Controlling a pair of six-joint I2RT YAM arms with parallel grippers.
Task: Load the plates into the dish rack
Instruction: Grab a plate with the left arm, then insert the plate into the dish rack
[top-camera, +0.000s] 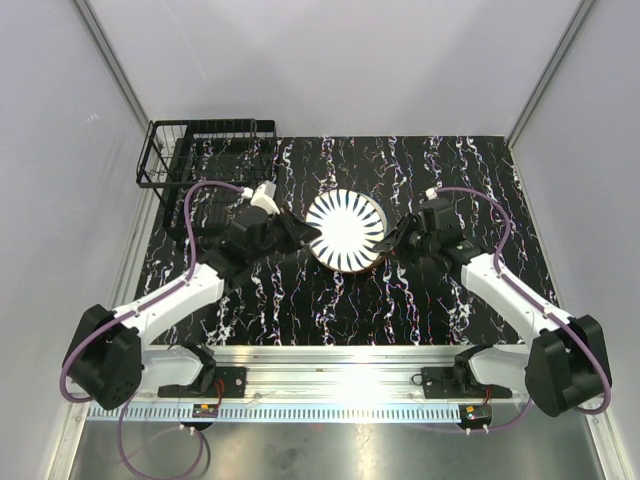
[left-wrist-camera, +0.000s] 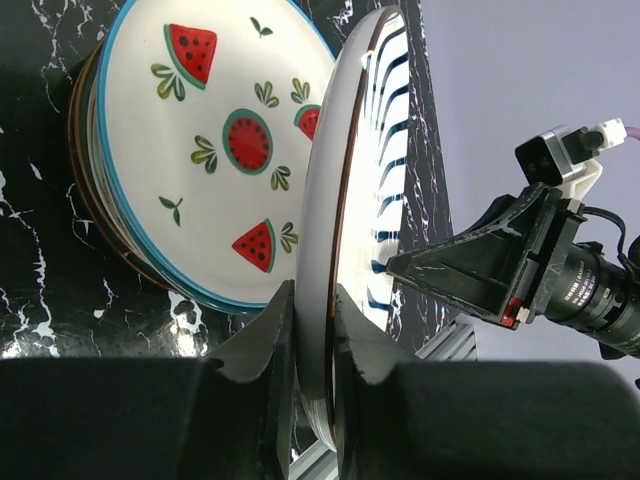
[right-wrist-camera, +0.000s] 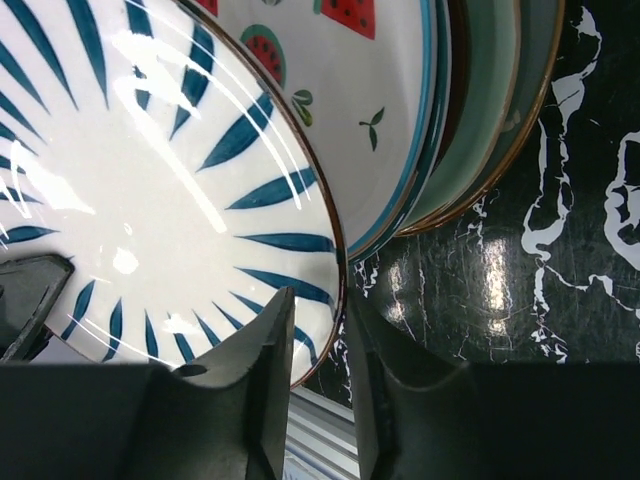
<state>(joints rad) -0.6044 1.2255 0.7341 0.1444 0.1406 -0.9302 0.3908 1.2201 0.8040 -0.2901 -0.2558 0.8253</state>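
Note:
A white plate with dark radial stripes (top-camera: 345, 230) is tilted up off the stack of plates (right-wrist-camera: 480, 110) at the middle of the black marbled table. My left gripper (left-wrist-camera: 313, 292) is shut on its left rim (left-wrist-camera: 325, 200), both fingers pressed against it. My right gripper (right-wrist-camera: 318, 295) stands open astride the opposite rim (right-wrist-camera: 150, 180), with gaps on both sides. Under the striped plate, a teal-rimmed watermelon plate (left-wrist-camera: 200, 150) tops the stack. The black wire dish rack (top-camera: 205, 160) stands at the far left corner with nothing showing in it.
The right arm's wrist and camera (left-wrist-camera: 560, 270) sit close to the right of the raised plate. An aluminium rail (top-camera: 340, 360) runs along the near table edge. Pale booth walls (top-camera: 60, 150) close in the left, right and back.

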